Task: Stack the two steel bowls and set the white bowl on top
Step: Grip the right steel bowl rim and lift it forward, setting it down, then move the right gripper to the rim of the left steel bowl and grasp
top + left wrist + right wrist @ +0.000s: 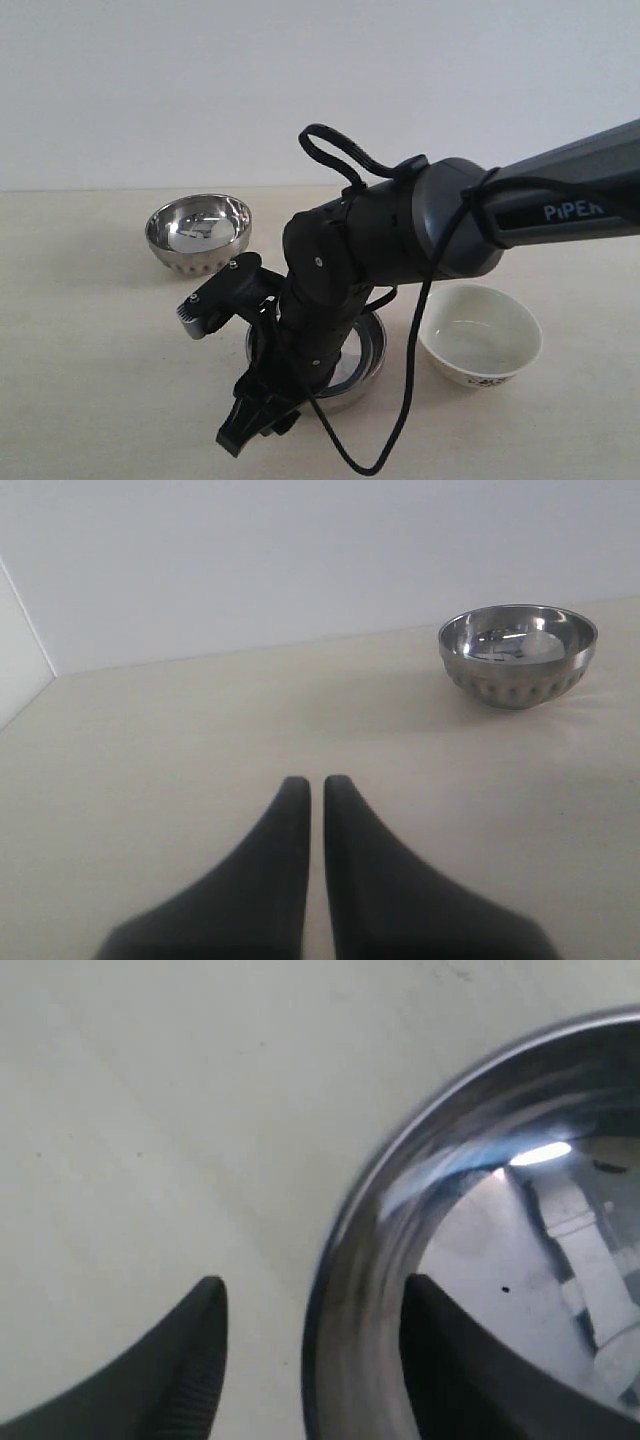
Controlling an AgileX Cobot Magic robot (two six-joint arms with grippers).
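Right gripper [315, 1282] spread wide astride the rim of the smooth steel bowl [480, 1260], one finger [195, 1360] outside the wall and the other inside; contact with the metal not clear. Arm angled steeply down from the right of the exterior view, black cable [415, 330] looping off it, over that bowl at the middle of the pale table [90, 380].

Just right of the smooth steel bowl, upright and not touching it, the white bowl [480, 335], dark mark low on its side. Farther back and to the left, well apart, the ribbed steel bowl [198, 232], upright and alone.

Left gripper [308, 785] drawn together to a thin slit, clasping nothing, well above the table and pointed across it, with the ribbed steel bowl off to one side. None of the three bowls stacked. Behind, a plain white wall [300, 80].
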